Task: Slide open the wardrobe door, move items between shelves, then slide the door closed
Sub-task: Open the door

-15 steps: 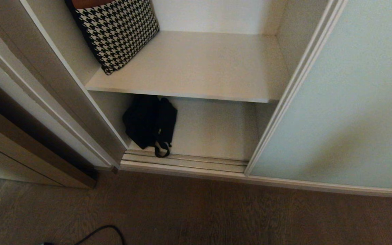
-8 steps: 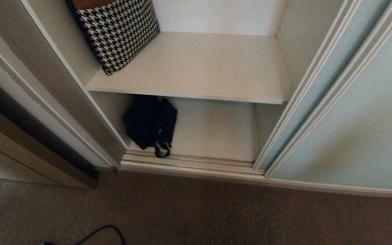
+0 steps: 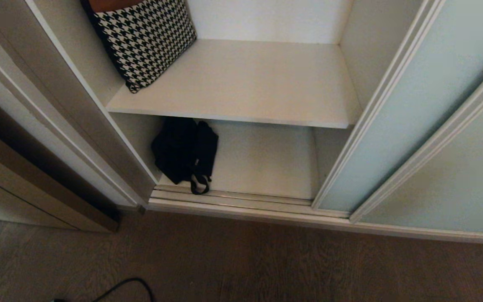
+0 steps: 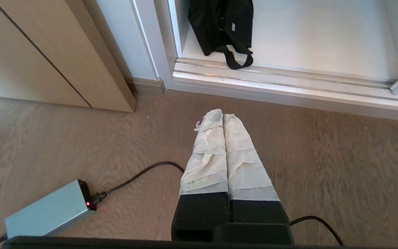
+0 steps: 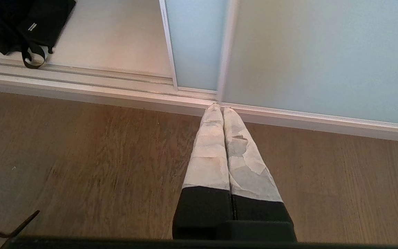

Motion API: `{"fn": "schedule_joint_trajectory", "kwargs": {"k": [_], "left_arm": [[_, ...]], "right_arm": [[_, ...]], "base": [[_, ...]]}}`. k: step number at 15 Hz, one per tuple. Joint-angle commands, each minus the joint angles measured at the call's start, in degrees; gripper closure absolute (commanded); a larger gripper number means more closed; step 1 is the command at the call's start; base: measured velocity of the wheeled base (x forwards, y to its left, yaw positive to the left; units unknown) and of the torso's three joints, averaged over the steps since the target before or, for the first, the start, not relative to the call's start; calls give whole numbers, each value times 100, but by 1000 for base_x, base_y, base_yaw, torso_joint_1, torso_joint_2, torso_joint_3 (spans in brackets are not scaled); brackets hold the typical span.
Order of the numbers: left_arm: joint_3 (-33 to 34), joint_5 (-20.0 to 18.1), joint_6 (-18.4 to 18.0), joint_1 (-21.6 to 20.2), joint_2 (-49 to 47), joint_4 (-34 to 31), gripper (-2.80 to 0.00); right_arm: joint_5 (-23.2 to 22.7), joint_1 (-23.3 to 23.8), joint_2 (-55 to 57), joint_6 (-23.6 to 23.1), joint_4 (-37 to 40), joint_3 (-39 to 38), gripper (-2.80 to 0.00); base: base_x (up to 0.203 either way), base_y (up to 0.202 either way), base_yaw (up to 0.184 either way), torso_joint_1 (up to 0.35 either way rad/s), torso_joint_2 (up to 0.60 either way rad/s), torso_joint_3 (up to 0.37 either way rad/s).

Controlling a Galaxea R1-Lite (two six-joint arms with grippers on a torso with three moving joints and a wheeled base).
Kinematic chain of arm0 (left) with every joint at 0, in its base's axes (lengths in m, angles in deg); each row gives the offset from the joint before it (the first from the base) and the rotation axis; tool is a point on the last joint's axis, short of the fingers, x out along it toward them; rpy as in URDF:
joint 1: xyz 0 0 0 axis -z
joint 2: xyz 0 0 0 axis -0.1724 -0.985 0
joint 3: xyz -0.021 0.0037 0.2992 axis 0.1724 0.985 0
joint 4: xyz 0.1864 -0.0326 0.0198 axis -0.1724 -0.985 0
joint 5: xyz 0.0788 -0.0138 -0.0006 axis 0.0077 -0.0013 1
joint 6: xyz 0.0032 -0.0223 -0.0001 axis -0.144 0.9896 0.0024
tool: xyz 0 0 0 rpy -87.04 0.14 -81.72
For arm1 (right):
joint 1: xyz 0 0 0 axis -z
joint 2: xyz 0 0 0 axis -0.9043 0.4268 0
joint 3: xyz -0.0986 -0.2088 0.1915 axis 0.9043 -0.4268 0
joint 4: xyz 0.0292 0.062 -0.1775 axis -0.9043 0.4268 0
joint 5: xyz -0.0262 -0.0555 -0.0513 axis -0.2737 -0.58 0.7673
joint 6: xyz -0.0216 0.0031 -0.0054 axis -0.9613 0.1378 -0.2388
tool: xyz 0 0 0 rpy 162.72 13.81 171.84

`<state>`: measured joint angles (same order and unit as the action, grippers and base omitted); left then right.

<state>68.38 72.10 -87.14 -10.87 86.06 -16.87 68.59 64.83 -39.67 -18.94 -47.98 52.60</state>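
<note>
**The door is sliding open and the bag is waiting**

From up high, by the robot's head: the sliding wardrobe door (image 3: 409, 109) has moved over to the right since a second ago. Now it sits partly in front of the other glass panel (image 3: 455, 184), and more of the cupboard shows. The black bag (image 3: 185, 153) lies on the bottom shelf (image 3: 262, 161), in the left corner, with its strap hanging onto the door track (image 3: 233, 199). The upper shelf (image 3: 245, 79) holds only a checked cushion (image 3: 145, 37) leaning at the left. No arm shows here.

From the left wrist: the left gripper (image 4: 223, 117) hangs over the wooden floor (image 4: 323, 166), fingers pressed together, holding nothing. The bag is ahead of it, well apart. A grey box (image 4: 47, 211) with a cable lies nearby.

From the right wrist: the right gripper (image 5: 218, 109) is also clenched and empty, near where the two glass panels meet.

I think the opening part is still going on. Next comes lifting the bag to the other shelf.
</note>
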Motion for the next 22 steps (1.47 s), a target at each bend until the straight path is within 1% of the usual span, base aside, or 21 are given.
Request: {"fn": "schedule_joint_trajectory", "kwargs": {"k": [1, 3, 5, 9, 11, 12, 13, 15, 19, 22], "left_arm": [[15, 4, 35, -3, -31, -7, 0], [16, -4, 79, -2, -30, -2, 0], [7, 7, -137, -3, -24, -51, 0], [7, 5, -146, -3, -31, -51, 0], [7, -8, -256, -3, -31, -64, 0], [7, -49, -433, -3, -27, -79, 0], [7, -74, -483, -3, -31, -86, 0], [16, -74, -439, -3, -31, -51, 0], [16, -92, -501, -3, -31, -51, 0], [16, -83, -483, -3, -31, -42, 0]], "right_arm": [[-1, -1, 0, 1, -4, -9, 0], [-1, -1, 0, 1, -4, -9, 0], [-1, -1, 0, 1, -4, -9, 0], [-1, -1, 0, 1, -4, -9, 0], [-1, -1, 0, 1, -4, -9, 0], [-1, -1, 0, 1, -4, -9, 0], [-1, -1, 0, 1, -4, -9, 0], [-1, -1, 0, 1, -4, -9, 0], [-1, -1, 0, 1, -4, -9, 0], [-1, -1, 0, 1, -4, -9, 0]], "base": [[0, 0, 0, 0, 0, 0], [0, 0, 0, 0, 0, 0], [0, 0, 0, 0, 0, 0], [0, 0, 0, 0, 0, 0], [0, 0, 0, 0, 0, 0], [0, 0, 0, 0, 0, 0], [0, 0, 0, 0, 0, 0], [0, 0, 0, 0, 0, 0], [0, 0, 0, 0, 0, 0], [0, 0, 0, 2, 0, -18]]}}
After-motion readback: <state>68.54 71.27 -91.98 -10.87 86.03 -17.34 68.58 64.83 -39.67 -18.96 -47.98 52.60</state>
